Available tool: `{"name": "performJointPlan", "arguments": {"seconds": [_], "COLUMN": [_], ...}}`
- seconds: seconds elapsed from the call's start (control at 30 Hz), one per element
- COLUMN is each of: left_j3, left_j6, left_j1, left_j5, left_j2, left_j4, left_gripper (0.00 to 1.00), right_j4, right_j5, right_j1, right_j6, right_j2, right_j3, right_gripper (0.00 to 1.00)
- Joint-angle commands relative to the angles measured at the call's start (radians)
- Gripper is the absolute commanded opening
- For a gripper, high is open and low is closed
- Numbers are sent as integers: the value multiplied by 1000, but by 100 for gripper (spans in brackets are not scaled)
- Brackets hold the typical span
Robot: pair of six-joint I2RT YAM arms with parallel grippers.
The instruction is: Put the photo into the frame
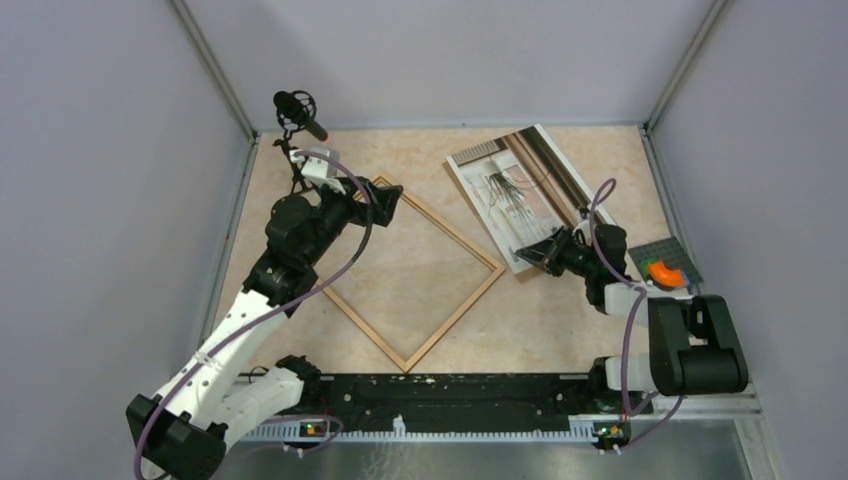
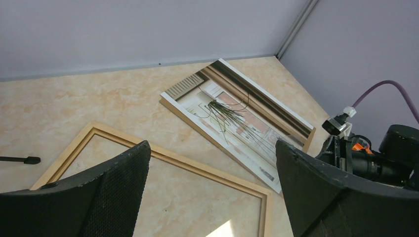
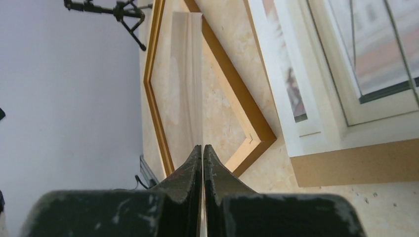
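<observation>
We see the frame (image 1: 450, 229) (image 2: 197, 166) (image 3: 247, 108) lying flat on the table (image 1: 560, 320) at the centre of the top view, turned like a diamond. The photo (image 1: 510, 190) (image 2: 232, 118) (image 3: 346, 59) lies picture side up just to its upper right, on a brown backing board (image 3: 356, 165), apart from the frame. The left tool (image 1: 385, 195) (image 2: 212, 148) hangs over the frame's upper left corner, spread wide and holding nothing. The right tool (image 1: 528, 255) (image 3: 203, 148) sits at the photo's lower corner with its fingers pressed together; we cannot tell whether anything thin is pinched between them.

Bright, even light; soft shadows
</observation>
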Motion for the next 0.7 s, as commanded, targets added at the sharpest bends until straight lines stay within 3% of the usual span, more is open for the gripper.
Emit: {"name": "performJointPlan", "arguments": {"seconds": [0.0, 0.37, 0.67], "left_j3": [23, 21, 22], "left_j6": [-13, -18, -20], "left_j1": [3, 3, 3], "left_j5": [15, 16, 21], "left_j2": [2, -6, -8], "left_j4": [33, 33, 36], "left_gripper": [98, 98, 98], "right_j4": [117, 219, 179], "right_j5": [249, 731, 776], "right_j1": [11, 277, 147], "right_j6": [141, 232, 214], "right_j2": [-109, -199, -329], "right_j3": [-48, -137, -198], "right_gripper": [0, 0, 0]}}
